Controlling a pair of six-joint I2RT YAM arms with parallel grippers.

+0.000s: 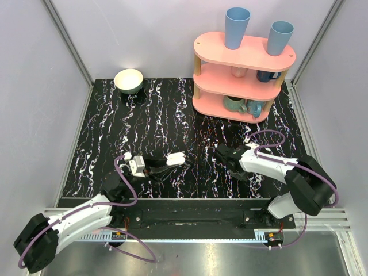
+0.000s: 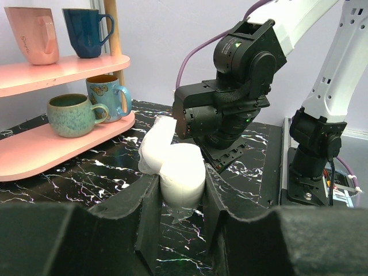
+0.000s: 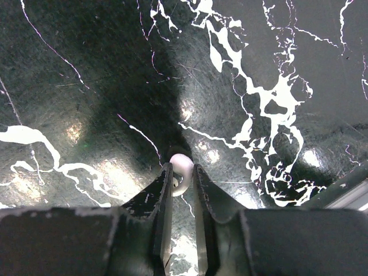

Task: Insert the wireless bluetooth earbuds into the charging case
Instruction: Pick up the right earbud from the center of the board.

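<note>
My left gripper [image 1: 168, 163] is shut on the white charging case [image 1: 176, 157], held just above the black marble table near its middle. In the left wrist view the case [image 2: 183, 175] sits between my fingers [image 2: 148, 207] with its lid [image 2: 157, 140] hinged open to the far left. My right gripper [image 1: 221, 154] points down at the table to the right of the case and shows in the left wrist view [image 2: 208, 118] just behind it. In the right wrist view it [image 3: 183, 174] is shut on one small glossy white earbud [image 3: 183, 165]. A second earbud is not visible.
A pink three-tier shelf [image 1: 244, 77] stands at the back right with mugs on its tiers and two blue cups [image 1: 237, 27] on top. Its lower tiers show in the left wrist view [image 2: 63, 129]. A pale bowl [image 1: 129, 80] sits at the back left.
</note>
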